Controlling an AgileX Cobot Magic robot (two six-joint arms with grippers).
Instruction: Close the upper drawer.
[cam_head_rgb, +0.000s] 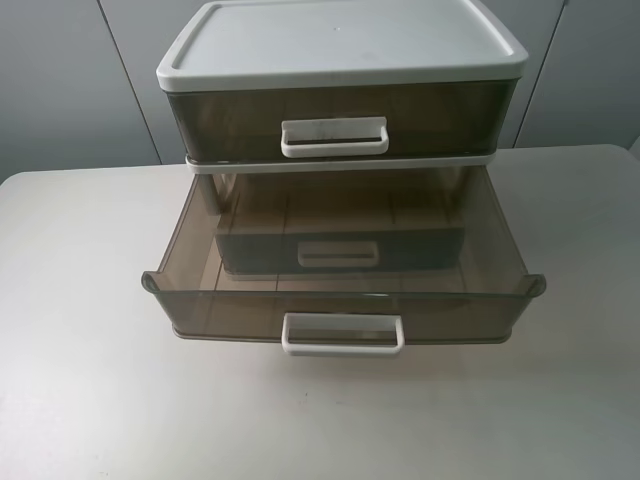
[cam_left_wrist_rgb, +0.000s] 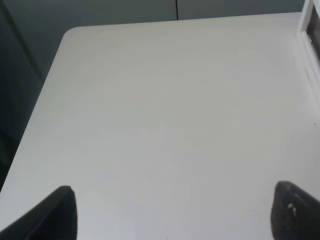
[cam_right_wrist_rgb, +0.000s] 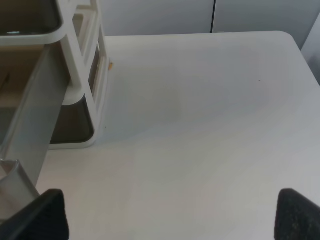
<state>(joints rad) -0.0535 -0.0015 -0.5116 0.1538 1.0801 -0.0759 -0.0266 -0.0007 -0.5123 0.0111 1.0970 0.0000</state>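
The upper drawer (cam_head_rgb: 340, 110), smoky-brown with a scuffed white loop handle (cam_head_rgb: 334, 137), sits pushed in under the white lid (cam_head_rgb: 340, 40) in the exterior high view. The matching drawer below it (cam_head_rgb: 345, 300) is pulled far out toward the front, and its cleaner white handle (cam_head_rgb: 343, 335) faces forward. Neither arm shows in that view. My left gripper (cam_left_wrist_rgb: 175, 215) is open over bare table, well left of the unit's edge (cam_left_wrist_rgb: 310, 40). My right gripper (cam_right_wrist_rgb: 172, 217) is open over bare table, beside the pulled-out drawer's side wall (cam_right_wrist_rgb: 35, 125).
The drawer unit stands at the back middle of a light grey table (cam_head_rgb: 90, 380). A third drawer front with a handle (cam_head_rgb: 338, 253) shows through the pulled-out drawer. The unit's white side frame (cam_right_wrist_rgb: 85, 75) shows in the right wrist view. Grey cabinet panels (cam_head_rgb: 70, 80) stand behind.
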